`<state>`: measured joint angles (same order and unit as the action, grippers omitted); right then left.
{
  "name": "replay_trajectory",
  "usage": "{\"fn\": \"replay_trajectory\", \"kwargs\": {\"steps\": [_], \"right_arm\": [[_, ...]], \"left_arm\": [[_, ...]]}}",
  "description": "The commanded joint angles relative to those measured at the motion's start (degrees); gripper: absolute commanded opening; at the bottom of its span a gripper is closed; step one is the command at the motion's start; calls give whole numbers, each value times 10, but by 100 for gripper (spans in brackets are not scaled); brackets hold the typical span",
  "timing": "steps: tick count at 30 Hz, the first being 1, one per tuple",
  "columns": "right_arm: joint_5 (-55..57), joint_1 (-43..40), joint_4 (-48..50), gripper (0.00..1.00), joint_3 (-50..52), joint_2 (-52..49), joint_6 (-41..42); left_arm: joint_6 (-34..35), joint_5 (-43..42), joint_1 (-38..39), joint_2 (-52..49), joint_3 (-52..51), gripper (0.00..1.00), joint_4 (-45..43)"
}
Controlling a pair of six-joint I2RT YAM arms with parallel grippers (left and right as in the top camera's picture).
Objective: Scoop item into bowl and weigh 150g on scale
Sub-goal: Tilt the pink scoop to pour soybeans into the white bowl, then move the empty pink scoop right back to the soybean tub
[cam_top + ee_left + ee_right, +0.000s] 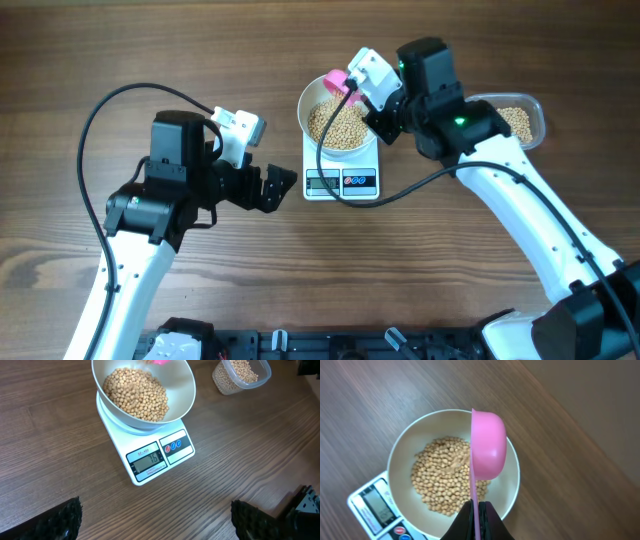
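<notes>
While tipping pink plastic scoop, pinched in closed right gripper, above round white bowl mid-frame, avoid dumping: overshoot, small tan beans past white digital scale. Left gripper wide open, empty.

Bowl w/ beans on scale.
</notes>
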<state>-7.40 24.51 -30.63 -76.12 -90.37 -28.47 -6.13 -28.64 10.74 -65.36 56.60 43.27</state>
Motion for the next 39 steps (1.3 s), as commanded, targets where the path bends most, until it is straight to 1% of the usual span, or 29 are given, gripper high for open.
{"fn": "replay_trajectory", "kwargs": {"steps": [1, 6, 8, 11, 13, 17, 19, 21, 23, 25, 27, 32, 34, 36, 39], "right_arm": [[35, 11, -1, 4, 0, 6, -31], [38, 15, -5, 4, 0, 6, -49], [61, 23, -5, 4, 0, 6, -60], [58, 35, -5, 4, 0, 6, -53], [50, 38, -3, 4, 0, 6, -21], [0, 32, -3, 4, 0, 6, 69], [-45, 24, -3, 4, 0, 6, 109], [-75, 15, -3, 4, 0, 6, 131], [-84, -2, 0, 4, 0, 6, 169], [-97, -28, 3, 4, 0, 7, 209], [-142, -59, 6, 4, 0, 9, 243], [-365, -184, 35, 4, 0, 9, 336], [-433, -246, 42, 4, 0, 9, 368], [-441, -294, 35, 4, 0, 9, 386], [-429, -369, 13, 4, 0, 9, 390]], "left_arm": [[4, -8, -4, -3, 0, 100, -1], [4, -8, -4, -3, 0, 100, -1], [4, -8, -4, -3, 0, 100, -1], [4, -9, -4, -3, 0, 100, -1], [4, -9, -4, -3, 0, 100, -1], [4, -9, -4, -3, 0, 100, -1], [4, -9, -4, -3, 0, 100, -1], [4, -9, -4, -3, 0, 100, -1], [4, -9, -4, -3, 0, 100, -1], [4, -9, -4, -3, 0, 100, -1], [4, -9, -4, -3, 0, 100, -1], [4, -9, -4, -3, 0, 100, -1], [4, -9, -4, -3, 0, 100, -1], [4, -9, -4, -3, 0, 100, -1], [4, -9, -4, -3, 0, 100, -1]]}}
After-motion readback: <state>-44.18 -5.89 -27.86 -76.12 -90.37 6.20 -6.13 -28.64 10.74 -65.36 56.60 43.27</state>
